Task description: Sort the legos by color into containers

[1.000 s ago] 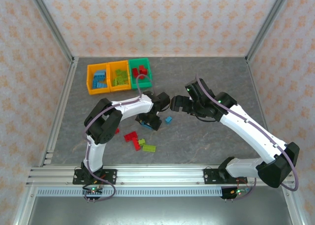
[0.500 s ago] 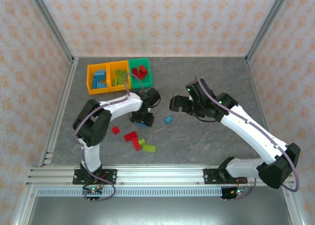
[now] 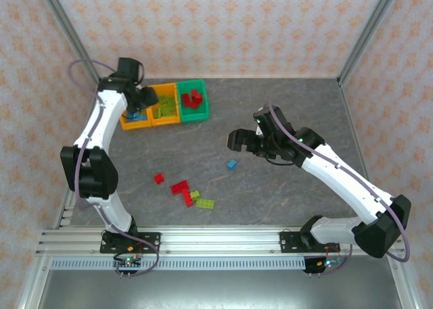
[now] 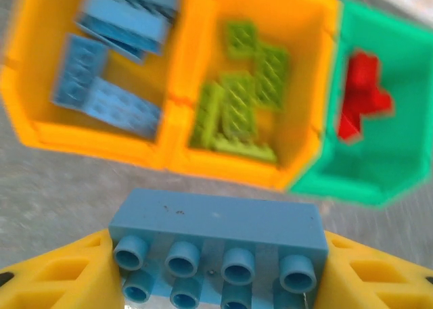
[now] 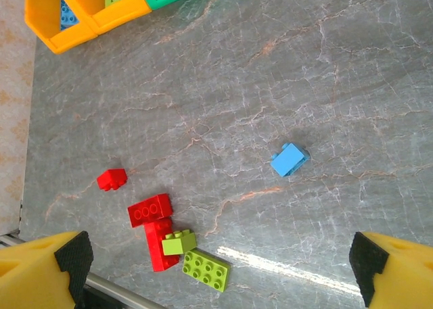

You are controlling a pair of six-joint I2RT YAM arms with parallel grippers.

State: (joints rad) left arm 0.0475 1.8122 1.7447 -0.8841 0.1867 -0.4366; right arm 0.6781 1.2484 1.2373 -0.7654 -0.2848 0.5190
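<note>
My left gripper (image 3: 139, 99) hangs over the left orange bin (image 3: 126, 123), shut on a light blue brick (image 4: 215, 245) wedged between its yellow fingers (image 4: 61, 275). Below it that bin (image 4: 27, 86) holds blue bricks (image 4: 108, 99). The middle orange bin (image 4: 325, 65) holds lime bricks (image 4: 237, 99), and the green bin (image 4: 399, 167) holds red ones (image 4: 362, 96). My right gripper (image 3: 237, 141) is open above the table, with nothing between its fingers (image 5: 64, 258). Under it lie a blue brick (image 5: 289, 159), red bricks (image 5: 150, 209) and lime bricks (image 5: 206, 269).
A small red brick (image 5: 111, 179) lies apart, left of the red pair. The bins sit at the back left, close to the metal frame post (image 3: 67, 38) and the left rail. The grey table (image 3: 291, 106) has free room at the back right.
My left arm has swung from the table's middle up to the bins at the back left, carrying the blue brick. The right gripper has edged slightly left.
</note>
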